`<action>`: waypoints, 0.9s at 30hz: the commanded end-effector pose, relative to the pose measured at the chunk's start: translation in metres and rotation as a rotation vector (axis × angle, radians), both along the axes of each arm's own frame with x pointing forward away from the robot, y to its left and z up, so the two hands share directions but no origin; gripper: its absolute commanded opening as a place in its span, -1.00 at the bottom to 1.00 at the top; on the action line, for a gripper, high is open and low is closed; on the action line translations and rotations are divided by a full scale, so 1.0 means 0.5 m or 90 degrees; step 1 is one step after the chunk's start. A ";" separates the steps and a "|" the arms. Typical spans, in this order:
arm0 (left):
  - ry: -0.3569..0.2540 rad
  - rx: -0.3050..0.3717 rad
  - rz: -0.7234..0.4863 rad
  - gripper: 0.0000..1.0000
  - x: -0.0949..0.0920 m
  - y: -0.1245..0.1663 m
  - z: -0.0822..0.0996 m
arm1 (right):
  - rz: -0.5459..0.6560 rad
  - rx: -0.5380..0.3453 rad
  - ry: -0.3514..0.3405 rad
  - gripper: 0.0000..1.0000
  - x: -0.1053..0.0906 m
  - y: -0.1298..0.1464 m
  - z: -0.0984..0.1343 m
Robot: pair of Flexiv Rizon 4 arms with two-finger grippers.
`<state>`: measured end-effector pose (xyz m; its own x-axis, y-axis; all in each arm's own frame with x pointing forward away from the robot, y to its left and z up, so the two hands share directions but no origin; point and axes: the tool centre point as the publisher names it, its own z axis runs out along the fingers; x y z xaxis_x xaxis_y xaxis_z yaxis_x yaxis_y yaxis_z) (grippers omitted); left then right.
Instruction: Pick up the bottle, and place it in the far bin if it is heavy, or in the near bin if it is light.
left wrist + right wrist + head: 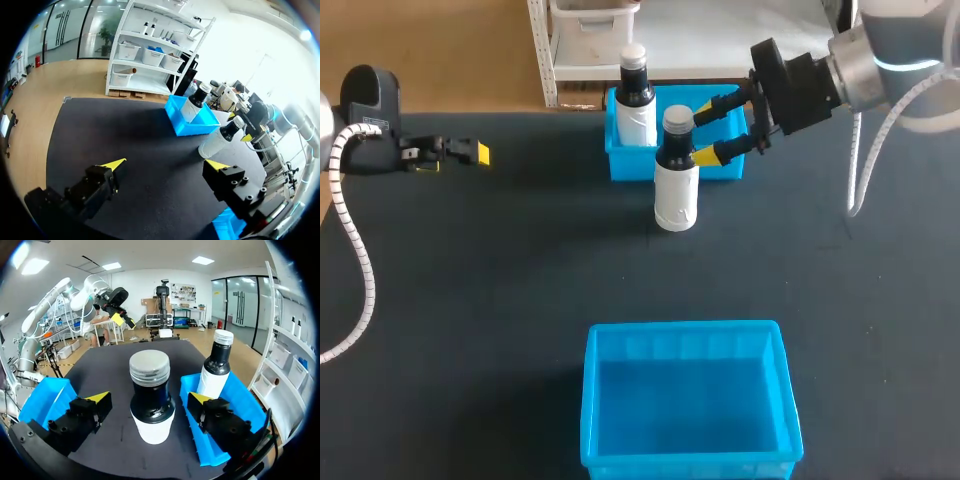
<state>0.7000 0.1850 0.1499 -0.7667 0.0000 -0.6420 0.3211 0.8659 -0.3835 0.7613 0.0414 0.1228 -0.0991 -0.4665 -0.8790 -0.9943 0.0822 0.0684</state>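
Black matting (pixel 500 270) covered the table, which made the blue bins and white bottles easy for me to read. Off to the left, my left gripper (pixel 166 165) hung low over the mat with its fingers spread wide and nothing between them. It was well apart from everything, I judged so as to leave the work to the other arm. Well ahead of it sat the far bin (pixel 620 160) with a second bottle (pixel 636 95) upright inside, which I took for a heavy one, given where it stood. The bottle to be sorted (pixel 675 185) stood upright on the mat just beside that bin, with a white body, dark neck and silver cap. The near bin (pixel 610 400) lay well apart from it, with nothing showing inside. My right gripper (pixel 712 132) was tilted, and the bottle's dark neck sat between its wide fingers with a gap at each pad, so it held nothing. I read that as lining up a grasp on the neck, since only a lift would tell me the weight.
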 end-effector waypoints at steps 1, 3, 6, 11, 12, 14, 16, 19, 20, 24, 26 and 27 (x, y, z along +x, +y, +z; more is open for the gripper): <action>0.000 0.000 0.000 1.00 0.000 0.000 0.000 | -0.038 -0.005 -0.021 1.00 -0.007 0.015 -0.004; 0.000 0.000 0.000 1.00 0.000 0.000 0.000 | -0.034 -0.003 -0.019 1.00 -0.005 0.021 -0.006; 0.000 0.000 0.000 1.00 0.000 0.000 0.000 | -0.028 -0.001 -0.018 1.00 -0.002 0.031 -0.006; 0.000 0.000 0.000 1.00 0.000 0.000 0.000 | -0.014 0.002 -0.014 1.00 -0.001 0.044 -0.005; 0.000 0.000 0.000 1.00 0.000 0.000 0.000 | -0.010 0.006 -0.011 1.00 -0.002 0.045 -0.005; 0.000 0.000 0.000 1.00 0.000 0.000 0.000 | -0.008 0.007 -0.009 1.00 -0.002 0.047 -0.006; 0.000 0.000 0.000 1.00 0.000 0.000 0.000 | -0.005 0.005 -0.008 1.00 -0.002 0.049 -0.005; 0.000 0.000 0.000 1.00 0.000 0.000 0.000 | -0.003 0.005 -0.007 1.00 0.001 0.051 -0.006; 0.000 0.000 0.000 1.00 0.000 0.000 0.000 | -0.002 0.005 -0.007 1.00 0.002 0.052 -0.007; 0.000 0.000 0.000 1.00 0.000 0.000 0.000 | 0.000 0.006 -0.005 1.00 0.005 0.055 -0.010; 0.000 0.000 0.000 1.00 0.000 0.000 0.000 | 0.002 0.006 -0.004 1.00 0.006 0.057 -0.011; 0.000 0.000 0.000 1.00 0.000 0.000 0.000 | 0.002 0.005 -0.004 1.00 0.006 0.058 -0.012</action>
<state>0.7000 0.1850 0.1499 -0.7667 0.0000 -0.6420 0.3211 0.8659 -0.3835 0.7608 0.0687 0.1178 -0.0907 -0.4581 -0.8842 -0.9948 0.0831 0.0589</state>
